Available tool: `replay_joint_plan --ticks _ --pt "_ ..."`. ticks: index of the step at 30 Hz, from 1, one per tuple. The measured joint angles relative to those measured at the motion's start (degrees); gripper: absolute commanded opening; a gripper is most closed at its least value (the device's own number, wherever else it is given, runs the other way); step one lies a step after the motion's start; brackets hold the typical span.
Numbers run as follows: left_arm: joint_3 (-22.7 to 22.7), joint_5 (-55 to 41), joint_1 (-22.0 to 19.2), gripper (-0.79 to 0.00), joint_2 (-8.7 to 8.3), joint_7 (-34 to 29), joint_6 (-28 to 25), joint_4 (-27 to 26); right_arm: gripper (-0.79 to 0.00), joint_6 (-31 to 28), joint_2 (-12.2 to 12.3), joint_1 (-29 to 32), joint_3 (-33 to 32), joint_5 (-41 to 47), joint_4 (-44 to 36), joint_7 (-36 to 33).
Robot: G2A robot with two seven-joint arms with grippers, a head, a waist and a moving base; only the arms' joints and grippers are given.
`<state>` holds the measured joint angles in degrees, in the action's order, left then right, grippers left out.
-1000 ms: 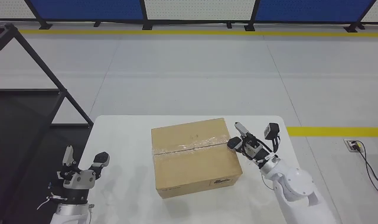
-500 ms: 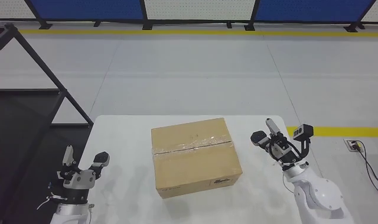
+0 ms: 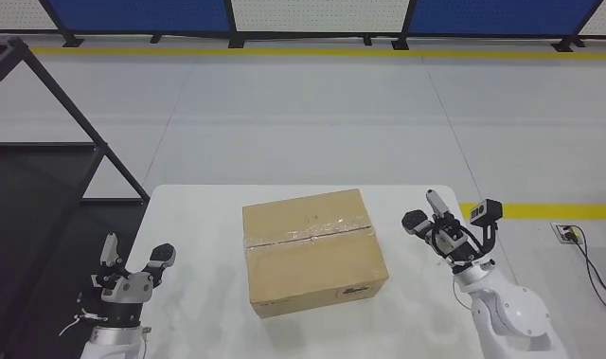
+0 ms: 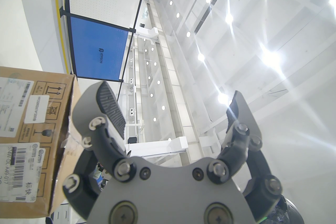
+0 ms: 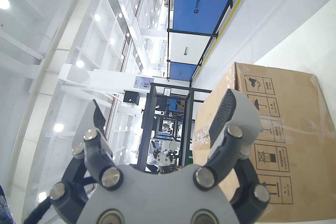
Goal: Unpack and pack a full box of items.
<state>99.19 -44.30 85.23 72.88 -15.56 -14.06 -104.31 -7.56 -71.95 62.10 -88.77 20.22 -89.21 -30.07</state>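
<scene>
A closed cardboard box (image 3: 313,249), taped along its top seam, stands in the middle of the white table (image 3: 199,217). My right gripper (image 3: 423,212) is open above the table's right side, a short gap from the box's right face, and holds nothing. My left gripper (image 3: 134,255) is open near the table's front left corner, well apart from the box. The left wrist view has the open left gripper (image 4: 170,101) pointing upward beside the box's labelled side (image 4: 34,135). The right wrist view has the open right gripper (image 5: 162,107) next to the box's printed side (image 5: 278,130).
A black metal rack (image 3: 57,122) stands off the table's left side. Blue and white partition panels (image 3: 312,4) line the far floor behind a yellow line. Bare table surface lies on both sides of the box.
The right gripper drew back to the right, from touching the box's top right edge to a spot clear of it. Over the last half second nothing moved. The left arm kept still.
</scene>
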Motion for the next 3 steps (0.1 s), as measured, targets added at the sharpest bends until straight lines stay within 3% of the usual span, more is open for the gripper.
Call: replay_joint_plan --ticks 3 --pt "0.00 0.00 0.00 0.000 0.00 0.00 0.00 0.00 -0.001 0.00 0.00 0.00 0.00 0.00 0.00 0.00"
